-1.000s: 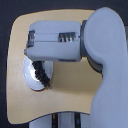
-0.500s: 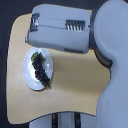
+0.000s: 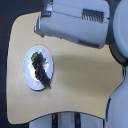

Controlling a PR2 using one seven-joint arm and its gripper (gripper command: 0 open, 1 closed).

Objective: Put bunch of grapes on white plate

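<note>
Since half a second earlier, the robot's arm had drawn farther up and away toward twelve o'clock, leaving the plate fully uncovered where a second earlier its bulk had hidden the upper part of it. The arm was the largest thing in view, a grey-white housing stretched across the top of the frame, with the rounded body of the robot filling the side at three o'clock. That lifted-off position read as a retreat, the arm clearing the work area once nothing more was to be carried.

Below it lay the desk, a pale wooden top with rounded corners, bare over most of its surface. At about nine o'clock on the desk sat the white plate, round and glossy, set near the desk's edge but wholly on it.

On the plate lay the bunch of grapes, a dark tapering cluster running from a greenish stem end at eleven o'clock down toward five o'clock, its tail reaching the plate's rim there. It rested across the plate's middle, apart from the arm, so by my judgement the task looked done: the fruit lay on the dish and nothing held it.

The pincer could not be made out; the housing hid whatever lay at the arm's end, so I cannot tell whether it was open or closed.
</note>
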